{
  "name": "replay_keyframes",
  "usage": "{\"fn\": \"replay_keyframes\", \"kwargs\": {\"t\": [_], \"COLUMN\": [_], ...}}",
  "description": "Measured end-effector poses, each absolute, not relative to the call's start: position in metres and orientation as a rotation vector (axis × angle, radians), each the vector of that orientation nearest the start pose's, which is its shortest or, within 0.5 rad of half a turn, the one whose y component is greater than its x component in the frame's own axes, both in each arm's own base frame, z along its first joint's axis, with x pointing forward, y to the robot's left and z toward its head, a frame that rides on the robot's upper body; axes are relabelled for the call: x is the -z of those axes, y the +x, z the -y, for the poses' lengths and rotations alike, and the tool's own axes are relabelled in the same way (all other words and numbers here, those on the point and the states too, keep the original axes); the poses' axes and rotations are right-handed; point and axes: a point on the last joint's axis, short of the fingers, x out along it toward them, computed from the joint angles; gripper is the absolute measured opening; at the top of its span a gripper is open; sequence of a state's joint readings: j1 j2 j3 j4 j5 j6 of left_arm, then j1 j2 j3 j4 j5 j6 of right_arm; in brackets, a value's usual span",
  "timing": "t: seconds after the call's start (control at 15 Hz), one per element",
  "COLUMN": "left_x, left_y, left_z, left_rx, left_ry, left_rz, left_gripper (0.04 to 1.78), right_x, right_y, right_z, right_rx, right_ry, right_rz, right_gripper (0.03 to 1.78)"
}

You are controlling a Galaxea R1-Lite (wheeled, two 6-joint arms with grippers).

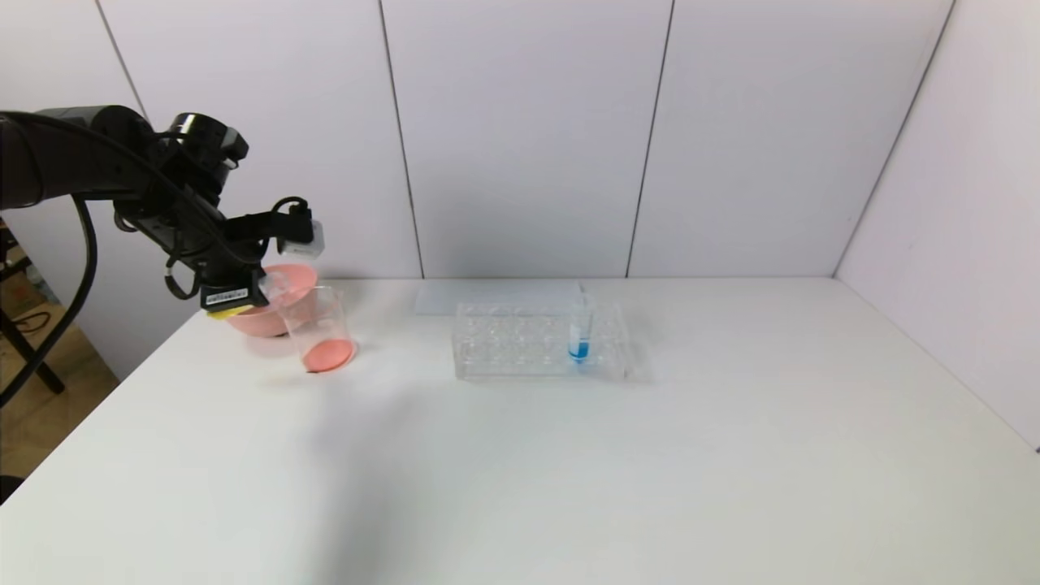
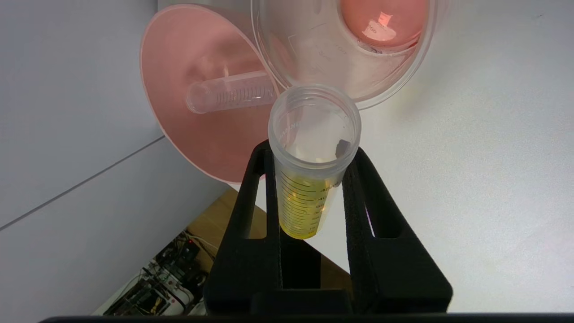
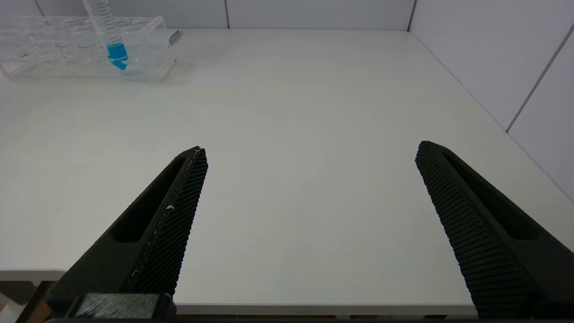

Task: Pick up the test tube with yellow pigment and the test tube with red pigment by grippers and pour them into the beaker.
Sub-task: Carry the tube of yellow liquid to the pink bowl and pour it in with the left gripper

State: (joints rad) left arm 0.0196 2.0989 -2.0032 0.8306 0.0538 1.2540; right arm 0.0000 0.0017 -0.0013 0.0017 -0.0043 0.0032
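**Head view: yellow tube tipped at beaker, right arm parked**

Head view, left to right: the left gripper is held above the table's far-left corner, at about 10 o'clock from table centre. It is clamped on the test tube with yellow pigment; in the left wrist view both fingers are pressed against the tube's sides, and yellow liquid is seen in its lower part. The tube's open mouth is placed at the rim of the beaker, which stands upright and holds red-orange liquid. A pink bowl is touching the beaker at its 10 o'clock; an empty clear tube is lying inside it. At 3 o'clock from the beaker, a clear rack is seen with a blue-liquid tube upright in it. The right gripper is seen only in the right wrist view, parked over the table's near edge, fingers spread wide, nothing held.
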Motion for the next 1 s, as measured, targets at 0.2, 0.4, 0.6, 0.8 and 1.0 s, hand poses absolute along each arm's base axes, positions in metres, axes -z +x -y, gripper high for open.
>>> {"fn": "replay_keyframes", "kwargs": {"t": [0.2, 0.4, 0.6, 0.8, 1.0], "left_x": [-0.235, -0.235, -0.233, -0.231, -0.229], "left_y": [0.394, 0.395, 0.395, 0.396, 0.397], "left_z": [-0.008, -0.006, -0.003, -0.001, 0.001], "left_rx": [0.493, 0.478, 0.452, 0.457, 0.451], "left_ry": [1.193, 1.211, 1.238, 1.243, 1.255], "left_rz": [-0.867, -0.879, -0.908, -0.91, -0.92], "left_gripper": [0.43, 0.43, 0.43, 0.43, 0.43], "right_x": [-0.076, -0.076, -0.076, -0.076, -0.076], "right_y": [-0.023, -0.023, -0.023, -0.023, -0.023], "right_z": [0.0, 0.0, 0.0, 0.0, 0.0], "right_rx": [0.004, 0.004, 0.004, 0.005, 0.005], "right_ry": [0.003, 0.002, 0.003, 0.003, 0.003], "right_rz": [-0.002, -0.002, -0.002, -0.002, -0.002], "right_gripper": [1.7, 1.7, 1.7, 1.7, 1.7]}}
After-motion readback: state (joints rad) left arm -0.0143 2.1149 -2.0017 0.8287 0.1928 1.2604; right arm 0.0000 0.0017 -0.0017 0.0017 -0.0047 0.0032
